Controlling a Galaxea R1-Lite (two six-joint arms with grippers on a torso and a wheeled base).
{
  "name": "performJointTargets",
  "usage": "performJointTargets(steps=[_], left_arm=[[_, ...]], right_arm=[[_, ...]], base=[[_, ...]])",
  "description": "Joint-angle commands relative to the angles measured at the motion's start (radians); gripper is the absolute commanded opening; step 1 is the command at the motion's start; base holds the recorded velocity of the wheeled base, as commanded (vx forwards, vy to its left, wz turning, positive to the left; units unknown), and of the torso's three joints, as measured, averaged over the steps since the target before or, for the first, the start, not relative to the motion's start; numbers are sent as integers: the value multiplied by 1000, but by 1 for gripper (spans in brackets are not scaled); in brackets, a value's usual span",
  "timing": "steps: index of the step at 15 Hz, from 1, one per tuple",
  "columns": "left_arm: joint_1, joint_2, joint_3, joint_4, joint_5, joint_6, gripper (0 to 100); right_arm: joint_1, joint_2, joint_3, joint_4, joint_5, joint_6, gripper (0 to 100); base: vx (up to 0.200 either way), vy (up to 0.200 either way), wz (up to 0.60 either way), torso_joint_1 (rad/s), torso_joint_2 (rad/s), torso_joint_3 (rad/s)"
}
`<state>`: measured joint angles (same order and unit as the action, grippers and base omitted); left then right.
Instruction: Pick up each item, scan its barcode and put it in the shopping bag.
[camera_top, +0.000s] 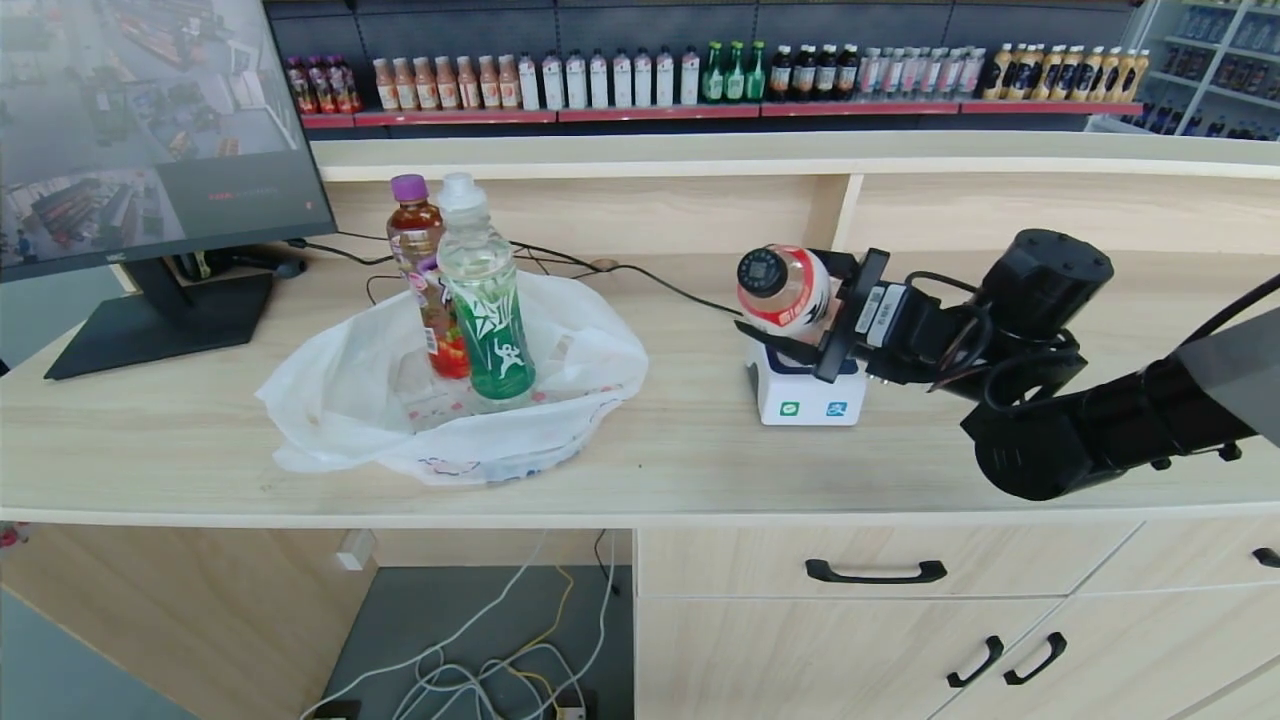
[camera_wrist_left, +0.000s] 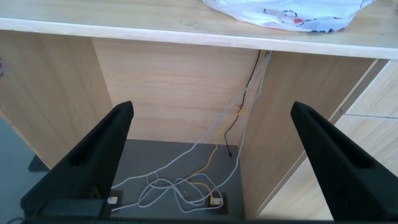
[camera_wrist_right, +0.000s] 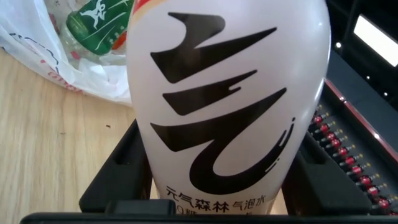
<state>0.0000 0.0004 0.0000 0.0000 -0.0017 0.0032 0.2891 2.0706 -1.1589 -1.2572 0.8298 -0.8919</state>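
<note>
My right gripper is shut on a white bottle with a red band, held on its side just above the small white barcode scanner. The right wrist view has the white bottle close up between the black fingers. To the left on the counter the white shopping bag lies spread open. Upright in it stand a green-label bottle and a purple-capped bottle. My left gripper hangs open below the counter edge, with nothing between its fingers.
A monitor on a black stand fills the counter's left end, with black cables running behind the bag. A raised wooden shelf backs the counter. Loose cables lie on the floor under the counter, beside drawers.
</note>
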Motion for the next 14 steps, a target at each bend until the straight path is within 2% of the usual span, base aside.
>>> performJointTargets(steps=[1,7,14], left_arm=[[0,0,0,0,0,0,100],[0,0,0,0,0,0,100],[0,0,0,0,0,0,100]], right_arm=[[1,9,-4,-1,11,-9,0],[31,-3,5,-1,34,-48,0],[21,3,21,-2,40,-62,0]], base=[[0,0,0,0,0,0],[0,0,0,0,0,0],[0,0,0,0,0,0]])
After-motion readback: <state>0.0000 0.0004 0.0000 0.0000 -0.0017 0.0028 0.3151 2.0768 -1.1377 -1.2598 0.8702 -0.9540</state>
